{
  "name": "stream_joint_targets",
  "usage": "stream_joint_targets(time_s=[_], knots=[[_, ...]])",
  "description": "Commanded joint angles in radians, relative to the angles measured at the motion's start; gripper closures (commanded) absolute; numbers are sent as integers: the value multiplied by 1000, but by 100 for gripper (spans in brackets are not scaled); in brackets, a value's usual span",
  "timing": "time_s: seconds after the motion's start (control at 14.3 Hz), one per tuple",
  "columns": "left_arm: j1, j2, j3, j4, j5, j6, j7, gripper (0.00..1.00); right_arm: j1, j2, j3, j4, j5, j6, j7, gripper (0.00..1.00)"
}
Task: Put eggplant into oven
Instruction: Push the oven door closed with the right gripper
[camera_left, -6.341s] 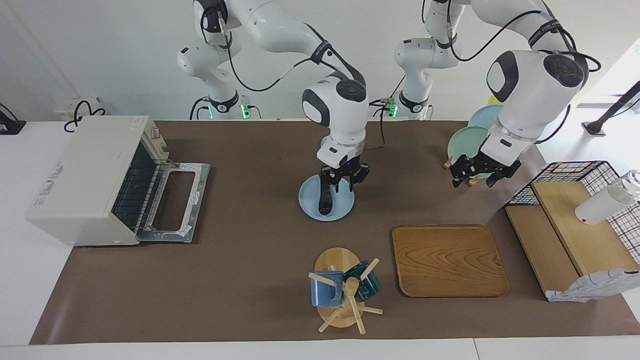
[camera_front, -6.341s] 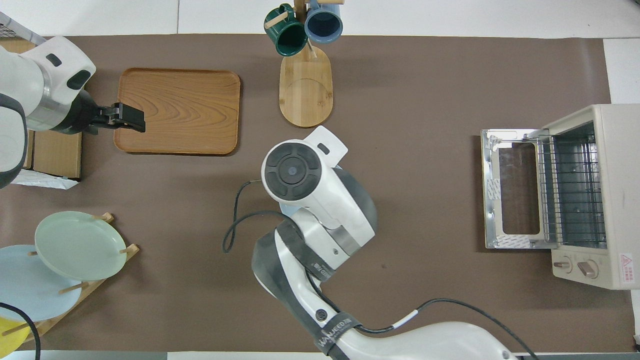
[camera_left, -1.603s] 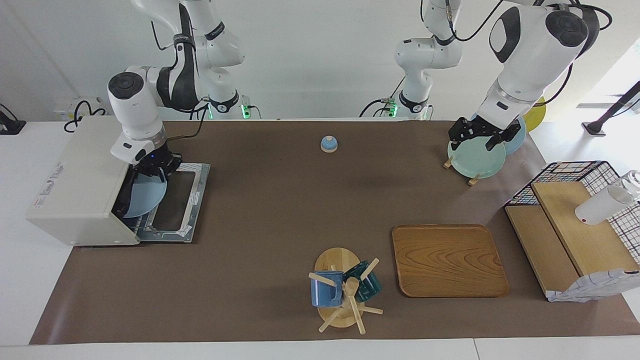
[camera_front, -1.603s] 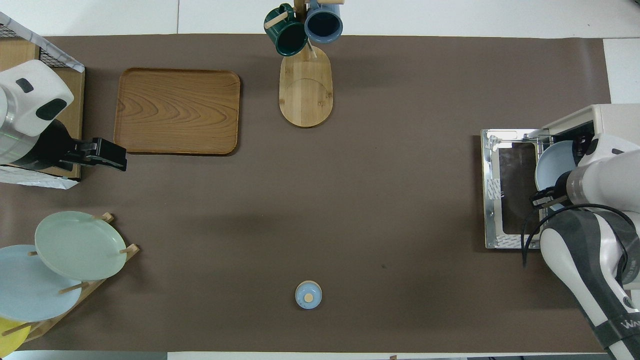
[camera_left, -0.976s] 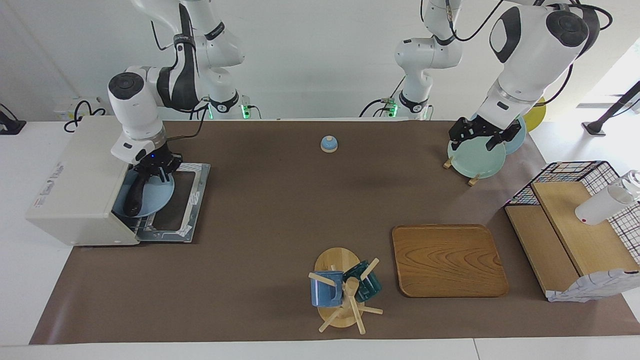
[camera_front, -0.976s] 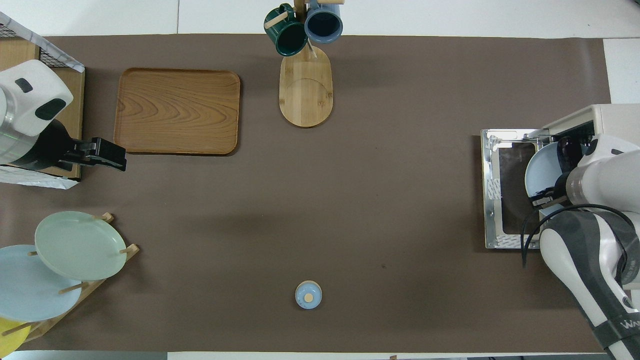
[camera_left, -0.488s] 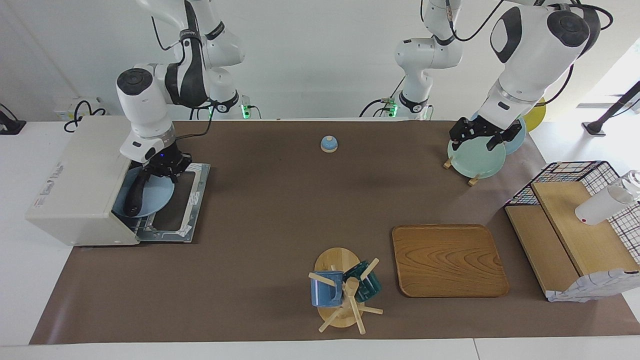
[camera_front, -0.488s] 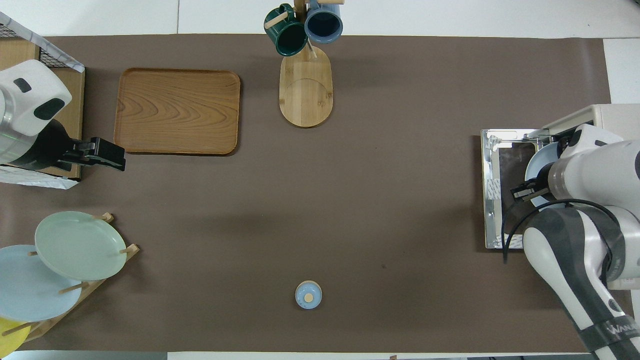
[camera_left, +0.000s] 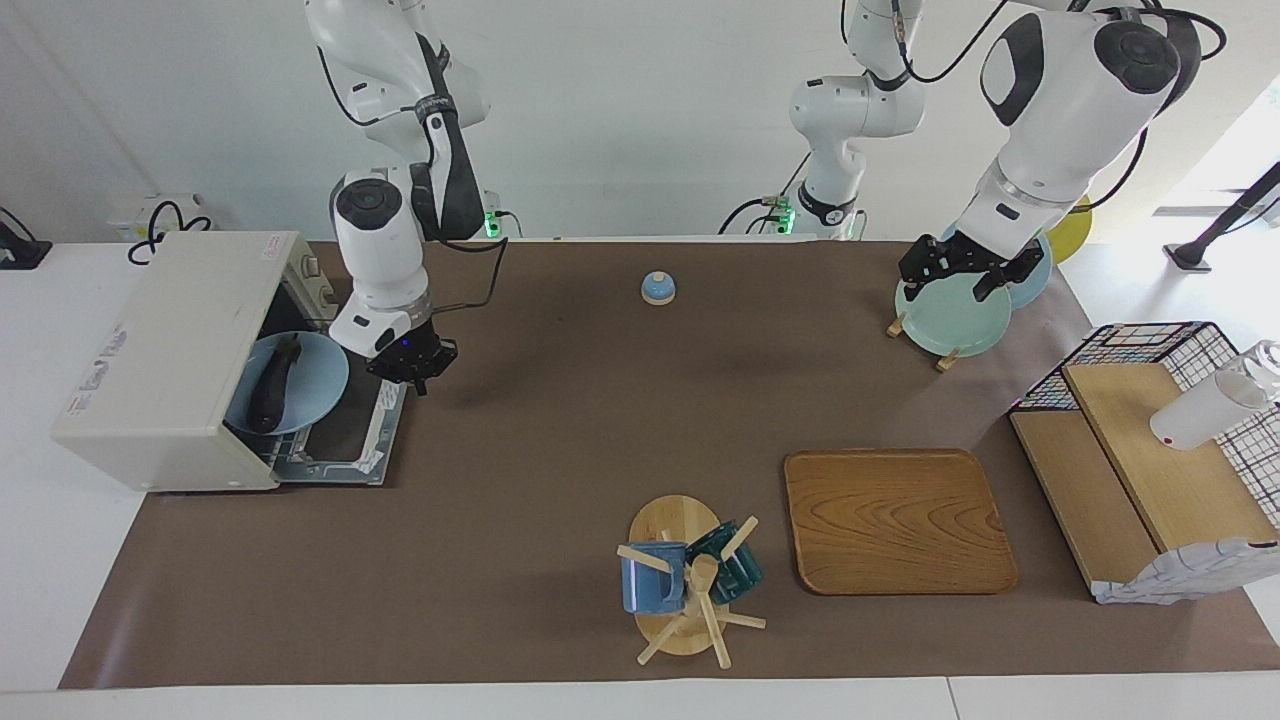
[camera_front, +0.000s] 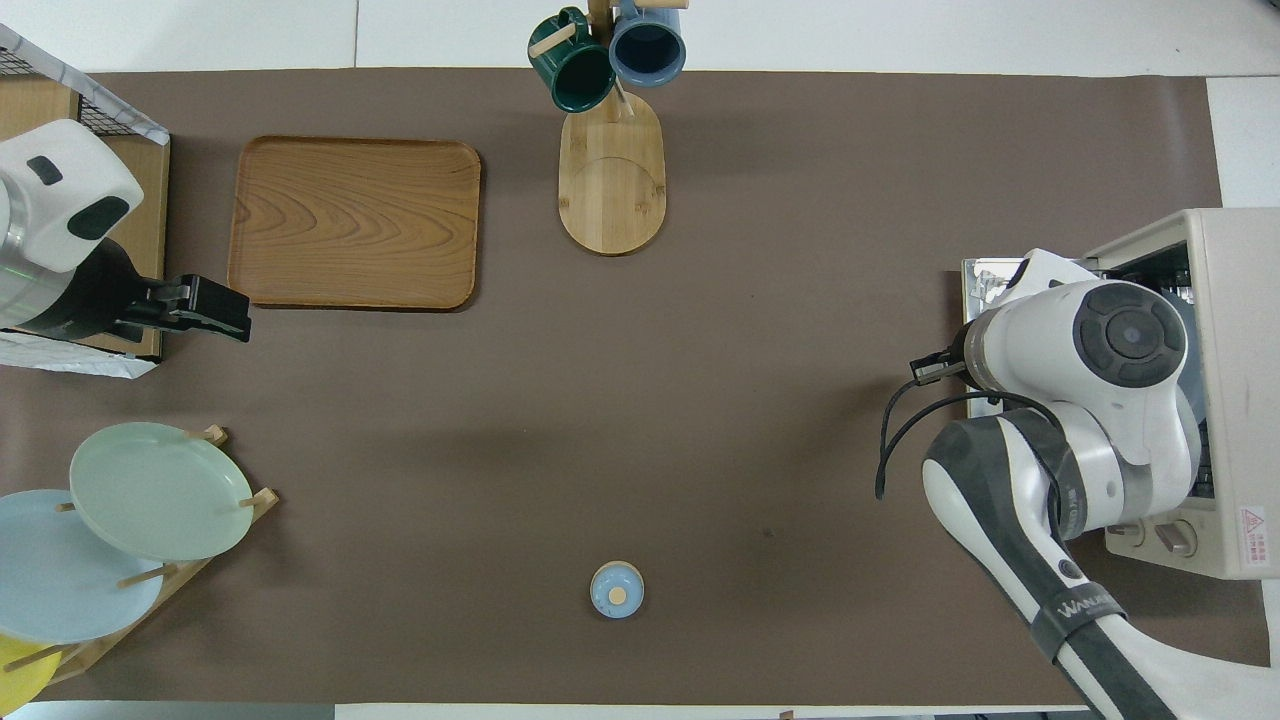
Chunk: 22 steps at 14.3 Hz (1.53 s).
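The dark eggplant (camera_left: 268, 388) lies on a pale blue plate (camera_left: 322, 385) that sits in the mouth of the cream oven (camera_left: 160, 340), above its lowered door (camera_left: 345, 440). My right gripper (camera_left: 412, 380) hangs shut and holding nothing over the door's outer edge, apart from the plate. In the overhead view the right arm's wrist (camera_front: 1120, 340) covers the plate and the eggplant, and the gripper's fingers show at its left edge. My left gripper (camera_left: 948, 278) waits open in the air by the plate rack, seen also from above as the left gripper (camera_front: 225, 305).
A small blue bell (camera_left: 657, 288) stands mid-table, near the robots. A mug tree (camera_left: 690, 580) and a wooden tray (camera_left: 898, 520) lie farther out. A green plate (camera_left: 950, 318) leans in the plate rack, and a wood-and-wire rack (camera_left: 1150, 450) holds a white bottle (camera_left: 1205, 405).
My right gripper has left the plate and drawn back from the oven mouth to over the door's outer edge. The plate with the eggplant stays in the oven. The left arm has risen a little and moved back toward the robots' bases.
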<state>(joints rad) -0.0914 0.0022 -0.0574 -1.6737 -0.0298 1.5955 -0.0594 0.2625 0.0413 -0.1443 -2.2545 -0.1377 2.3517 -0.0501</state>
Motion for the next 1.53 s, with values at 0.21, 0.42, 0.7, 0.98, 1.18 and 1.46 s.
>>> stream_joint_targets(time_s=[0.21, 0.42, 0.7, 0.98, 1.18, 1.46], knots=[[5, -16, 2, -12, -10, 9, 1, 0, -26, 26, 2, -34, 12, 51, -1, 100], [5, -16, 1, -12, -10, 9, 1, 0, -46, 46, 2, -46, 13, 64, -1, 100], [2, -16, 1, -12, -10, 12, -2, 0, -57, 42, 2, -69, 13, 80, -1, 100], [4, -16, 1, -12, -10, 9, 1, 0, -58, 37, 2, -108, 13, 126, -1, 100], [5, -16, 2, -12, -10, 9, 1, 0, -57, 37, 0, -103, 1, 118, -7, 100], [5, -16, 2, -12, -10, 9, 1, 0, -58, 48, -1, -22, -97, -3, -11, 100]])
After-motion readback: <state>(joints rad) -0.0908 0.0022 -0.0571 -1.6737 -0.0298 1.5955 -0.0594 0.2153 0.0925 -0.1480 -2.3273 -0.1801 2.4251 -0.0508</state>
